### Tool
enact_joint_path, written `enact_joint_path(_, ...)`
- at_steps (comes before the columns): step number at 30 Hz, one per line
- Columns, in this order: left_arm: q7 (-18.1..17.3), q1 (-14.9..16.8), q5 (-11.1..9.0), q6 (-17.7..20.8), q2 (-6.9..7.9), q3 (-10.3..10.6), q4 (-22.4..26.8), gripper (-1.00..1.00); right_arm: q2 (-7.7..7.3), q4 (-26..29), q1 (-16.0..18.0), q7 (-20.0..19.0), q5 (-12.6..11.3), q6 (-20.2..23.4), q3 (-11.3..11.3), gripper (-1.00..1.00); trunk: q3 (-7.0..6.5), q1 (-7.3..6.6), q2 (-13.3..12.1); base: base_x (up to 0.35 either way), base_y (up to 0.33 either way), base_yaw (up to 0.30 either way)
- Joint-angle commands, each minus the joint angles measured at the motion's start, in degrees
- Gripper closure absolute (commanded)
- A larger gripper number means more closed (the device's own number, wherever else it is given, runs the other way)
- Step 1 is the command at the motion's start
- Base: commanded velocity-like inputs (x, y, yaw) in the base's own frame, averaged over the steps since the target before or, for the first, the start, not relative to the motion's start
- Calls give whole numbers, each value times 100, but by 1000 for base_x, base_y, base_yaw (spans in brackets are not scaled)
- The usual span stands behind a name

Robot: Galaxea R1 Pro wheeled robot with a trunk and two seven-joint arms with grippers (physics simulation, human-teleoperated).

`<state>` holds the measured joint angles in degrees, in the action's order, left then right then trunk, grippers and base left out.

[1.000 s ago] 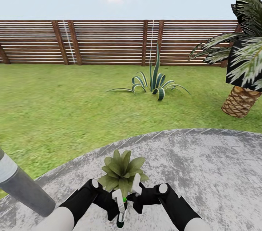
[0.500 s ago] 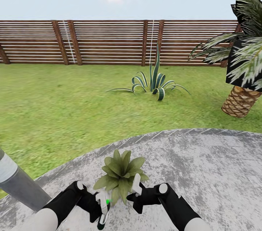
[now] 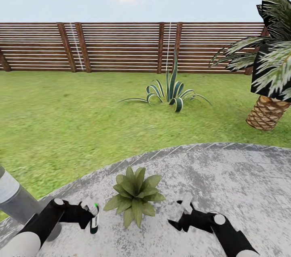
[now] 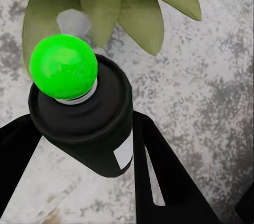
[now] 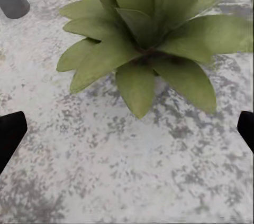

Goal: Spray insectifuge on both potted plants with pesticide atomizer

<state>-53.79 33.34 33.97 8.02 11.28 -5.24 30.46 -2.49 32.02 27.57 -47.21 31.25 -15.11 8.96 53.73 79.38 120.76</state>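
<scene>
Over the patio's near edge, the head view shows the pickup already done: the left gripper (image 3: 92, 217) pinches the pesticide atomizer (image 3: 94, 220), held low and just to the left of one potted plant (image 3: 133, 193) standing on the round grey patio (image 3: 226, 176). The right gripper (image 3: 182, 213) hangs on the plant's other side, carrying nothing, and from this angle I cannot tell how far its fingers are spread. No whitish specks show on the leaves, so by my reading the spraying of this plant is either barely begun or too fine to see, and a second plant is left to find. Counted here: one potted plant, one atomizer, one striped agave (image 3: 171, 89) on the lawn, one palm (image 3: 270, 67), one grey post (image 3: 16, 202) and the slatted fence (image 3: 121, 47).

From the left wrist view, the atomizer (image 4: 84, 115) sits clamped between two black fingers (image 4: 159, 176), its bright green cap pointed toward the plant's leaves (image 4: 106, 2). One bottle, one plant.

From the right wrist view, the two dark fingertips (image 5: 10, 134) stand wide apart at the picture's edges with nothing between them, and the single rosette (image 5: 145, 39) lies ahead on the paving, its leaves clean as far as I can see.
</scene>
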Motion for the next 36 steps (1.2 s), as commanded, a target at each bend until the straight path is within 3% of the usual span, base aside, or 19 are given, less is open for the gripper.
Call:
enact_joint_path(1,-33,4,22,68,-13,-104,10,100,-48,-98,-34,-10,60,-215,480,-100,5,-1,2,0,0,0)
enact_joint_path(3,59,14,19,112,-37,-179,12,100,-167,-213,-134,17,63,-515,1249,-100,5,-1,2,0,0,0)
enact_joint_path(4,200,26,10,242,-56,-208,12,100,-263,-252,-250,26,64,-734,1750,-100,5,-1,2,0,0,0)
enact_joint_path(5,251,31,7,310,-61,-214,12,100,-294,-260,-294,28,64,-807,1908,-100,5,-1,2,0,0,0)
enact_joint_path(8,475,74,-20,1051,-87,-237,26,100,-511,-295,-699,35,65,-1523,3376,-100,5,-1,2,0,0,0)
enact_joint_path(11,501,100,-28,1214,-90,-239,29,100,-547,-306,-915,36,65,-1845,4221,-100,5,-1,2,0,0,0)
enact_joint_path(12,501,148,-32,1289,-90,-240,26,100,-554,-309,-1029,42,65,-1929,4703,-100,5,-1,2,0,0,0)
enact_joint_path(13,497,178,-36,1437,-94,-240,28,100,-555,-309,-1070,52,65,-1958,5023,-100,5,-1,2,0,0,0)
enact_joint_path(14,495,194,-37,1603,-96,-240,31,100,-548,-310,-1086,92,65,-1970,5203,-100,5,-1,2,0,0,0)
enact_joint_path(16,491,269,-39,2039,-98,-239,58,100,-517,-310,-1102,339,65,-1985,5435,-100,5,-1,2,0,0,0)
enact_joint_path(17,485,417,-39,2516,-99,-240,105,100,-499,-315,-1109,785,72,-1989,5529,-100,5,-1,2,0,0,0)
enact_joint_path(19,431,641,-38,3091,-115,-224,128,100,-476,-325,-1112,1330,88,-1988,5559,-100,5,-1,2,0,0,0)
enact_joint_path(22,266,948,4,3855,-304,-137,101,100,-336,-318,-1113,1648,96,-1991,5566,-100,5,-1,2,0,0,0)
enact_joint_path(23,223,1012,27,4062,-372,-59,95,100,-289,-314,-1113,1678,96,-1993,5569,-100,5,-1,2,0,0,0)
enact_joint_path(25,149,1148,78,4534,-516,469,77,100,-178,-309,-1113,1712,99,-1996,5568,-100,5,-1,2,0,0,0)
enact_joint_path(26,114,1183,83,4627,-537,698,67,100,-160,-309,-1113,1713,100,-1996,5568,-100,5,-1,2,0,0,0)
enact_joint_path(28,-346,1232,88,4772,-556,1405,51,100,-134,-324,-1114,1708,111,-1997,5568,-100,5,-1,2,0,0,0)
enact_joint_path(31,-898,1206,142,4785,-512,1624,49,100,-134,-456,-1114,1707,191,-1991,5569,-100,5,-1,2,0,0,0)
enact_joint_path(36,-1087,1182,233,4787,-473,1686,48,100,-131,-626,-1114,1706,511,-1996,5573,-100,5,-1,2,0,0,0)
